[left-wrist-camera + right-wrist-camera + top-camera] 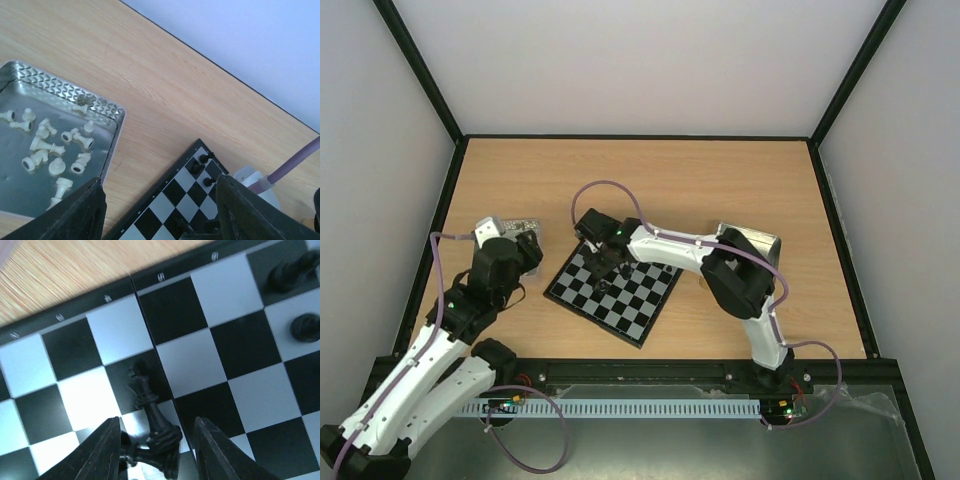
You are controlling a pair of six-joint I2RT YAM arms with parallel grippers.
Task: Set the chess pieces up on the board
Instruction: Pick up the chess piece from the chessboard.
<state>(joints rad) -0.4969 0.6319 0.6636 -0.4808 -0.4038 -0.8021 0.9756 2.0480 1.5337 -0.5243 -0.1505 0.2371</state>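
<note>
Right jaws hang apart low over the board (612,290) at mid-desk, a black king (146,400) on the squares between them, and I cannot tell whether either side touches it! More black pieces (292,272) stand near the board's edge. Left jaws, apart and empty, hover over the desk (165,75) between the board and the tray (65,82) of white pieces (47,145).

White-and-black left arm (428,362), matching right arm (665,248), purple cables (610,184), black jaws
</note>
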